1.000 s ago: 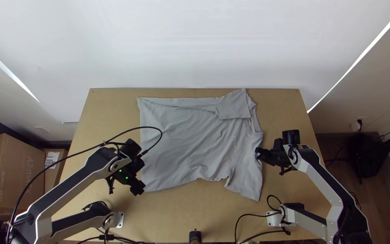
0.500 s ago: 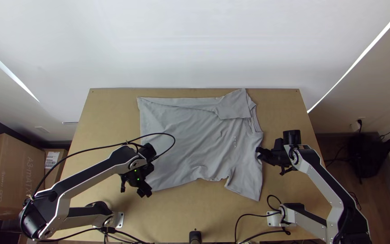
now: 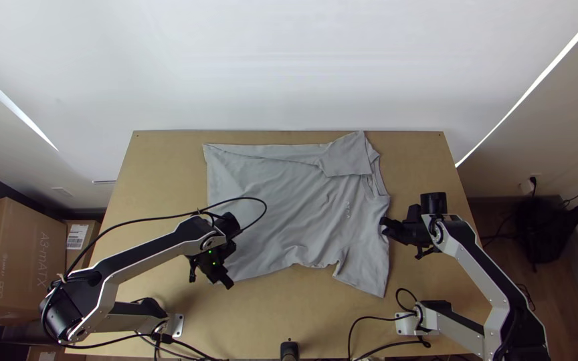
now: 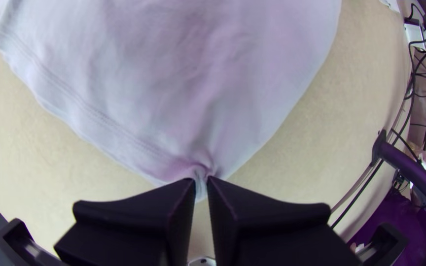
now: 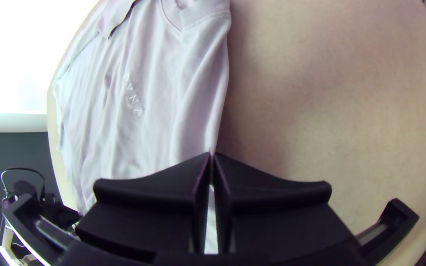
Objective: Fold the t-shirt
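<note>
The t-shirt (image 3: 282, 200) lies over the middle of the light wooden table (image 3: 162, 180), mostly spread, with its hem (image 4: 94, 112) toward the left side and its collar (image 3: 376, 187) toward the right. Its far side is turned in: the far sleeve (image 3: 349, 157) lies folded over the body near the collar, and a long narrow fold runs from there along the far edge toward the hem. The near sleeve (image 3: 366, 271) lies flat and points toward the table's near edge. Small pale lettering (image 3: 347, 210) marks the chest, and soft wrinkles cross the body.

The left gripper (image 3: 228, 284) is at the near corner of the hem. In the left wrist view its fingers (image 4: 173, 202) are clamped on that corner, and the cloth gathers into a small pucker between the tips.

The right gripper (image 3: 383, 224) is at the shirt's right edge, between the collar and the near sleeve, at the shoulder. In the right wrist view its fingers (image 5: 173, 182) are brought together at the tips, and they seem to pinch the edge of the cloth there, though the grip itself is hard to make out.
</note>
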{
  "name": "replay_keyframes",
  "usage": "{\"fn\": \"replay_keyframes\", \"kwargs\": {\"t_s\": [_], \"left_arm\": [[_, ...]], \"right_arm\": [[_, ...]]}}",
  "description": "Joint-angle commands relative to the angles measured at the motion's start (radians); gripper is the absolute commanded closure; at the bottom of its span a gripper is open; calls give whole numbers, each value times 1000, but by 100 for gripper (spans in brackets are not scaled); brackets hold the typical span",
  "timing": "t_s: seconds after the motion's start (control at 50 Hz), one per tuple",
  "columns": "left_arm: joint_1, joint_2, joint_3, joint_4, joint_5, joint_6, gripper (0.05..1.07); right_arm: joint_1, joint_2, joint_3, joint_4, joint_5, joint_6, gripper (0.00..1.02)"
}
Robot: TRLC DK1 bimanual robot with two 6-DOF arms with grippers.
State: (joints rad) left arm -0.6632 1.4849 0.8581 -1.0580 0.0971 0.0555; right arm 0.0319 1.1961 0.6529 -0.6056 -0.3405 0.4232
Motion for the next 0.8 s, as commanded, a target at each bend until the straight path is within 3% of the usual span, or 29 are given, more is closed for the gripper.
{"fn": "replay_keyframes", "kwargs": {"t_s": [0.0, 0.06, 0.22, 0.4, 0.78], "left_arm": [[-15, 11, -30, 0, 12, -8, 97], [-10, -5, -33, 0, 10, 0, 105], [71, -120, 19, -31, 0, 30, 104], [257, -183, 127, -48, 3, 50, 104], [597, -204, 243, 85, 36, 21, 105]], "right_arm": [[-20, -29, -12, 4, 5, 23, 100], [-27, -39, -4, 0, 5, 23, 100], [-50, -82, 16, -17, 12, 20, 100], [-79, -96, 40, -29, 23, 11, 100], [-132, -164, 129, -5, 69, -69, 100]]}}
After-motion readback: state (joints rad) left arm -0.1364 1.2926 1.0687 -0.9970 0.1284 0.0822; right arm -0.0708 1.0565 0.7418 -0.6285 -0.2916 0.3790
